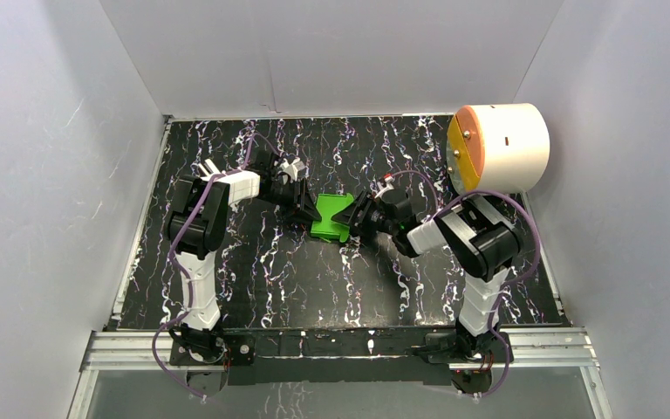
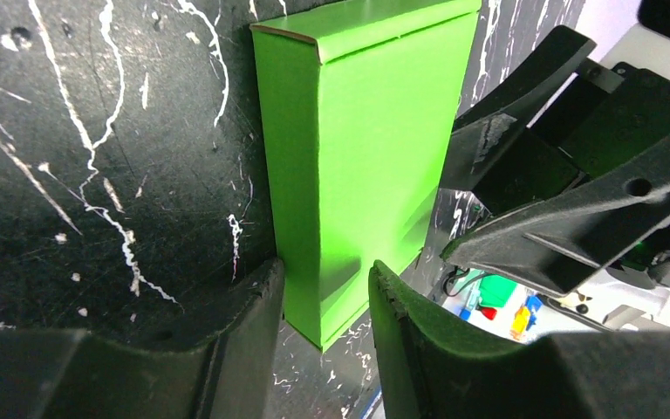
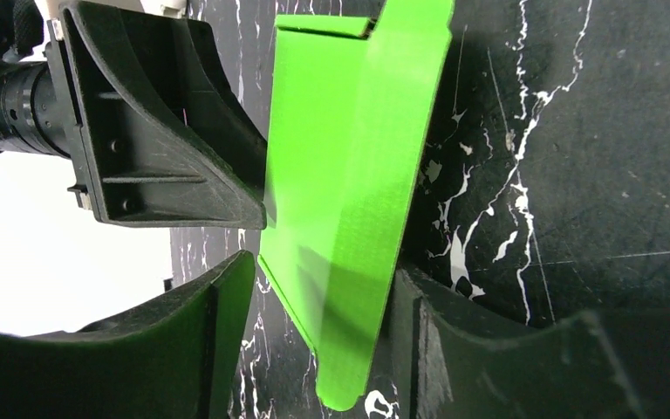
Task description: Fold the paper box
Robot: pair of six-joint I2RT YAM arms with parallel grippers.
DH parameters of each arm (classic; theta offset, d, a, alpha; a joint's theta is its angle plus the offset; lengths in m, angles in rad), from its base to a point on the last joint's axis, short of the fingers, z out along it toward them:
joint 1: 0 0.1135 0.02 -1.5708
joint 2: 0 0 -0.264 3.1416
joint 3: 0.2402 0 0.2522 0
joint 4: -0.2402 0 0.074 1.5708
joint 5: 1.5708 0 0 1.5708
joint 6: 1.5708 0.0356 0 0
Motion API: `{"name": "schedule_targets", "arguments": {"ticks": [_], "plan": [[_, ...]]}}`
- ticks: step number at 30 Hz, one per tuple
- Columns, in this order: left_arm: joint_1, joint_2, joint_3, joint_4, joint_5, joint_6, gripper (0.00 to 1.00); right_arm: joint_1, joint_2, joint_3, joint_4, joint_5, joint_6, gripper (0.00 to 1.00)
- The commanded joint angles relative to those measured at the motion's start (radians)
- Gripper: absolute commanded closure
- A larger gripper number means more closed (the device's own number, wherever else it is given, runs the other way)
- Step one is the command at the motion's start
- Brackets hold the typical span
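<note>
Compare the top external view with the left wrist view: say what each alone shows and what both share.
Top external only: the white cylinder with an orange face at the far right, the white walls, both arms' bases. Left wrist only: the flap seam at the far end of the paper box, and small coloured objects beyond the edge of the table, too blurred to name. Both: the green box, the black marbled table, and the left gripper and right gripper, jaws at opposite ends of the box.
</note>
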Motion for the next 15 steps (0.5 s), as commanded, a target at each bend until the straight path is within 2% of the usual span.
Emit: {"name": "schedule_targets", "arguments": {"ticks": [1,3,6,9,15], "plan": [[0.000,0.038,-0.044,-0.036,-0.024,-0.011,0.60,-0.005,0.019,0.009,0.100,-0.072,0.009,0.40],[0.001,0.030,-0.047,-0.026,-0.012,-0.018,0.60,-0.005,-0.005,0.012,0.123,-0.093,-0.003,0.48],[0.002,0.010,-0.063,0.004,0.009,-0.041,0.60,-0.005,-0.058,0.022,0.106,-0.117,-0.019,0.56],[0.001,-0.015,-0.078,0.029,0.014,-0.067,0.58,-0.005,-0.120,0.041,0.022,-0.129,-0.049,0.64],[0.002,-0.141,-0.143,0.097,-0.047,-0.135,0.49,-0.005,-0.250,0.155,-0.395,-0.069,-0.227,0.77]]}}
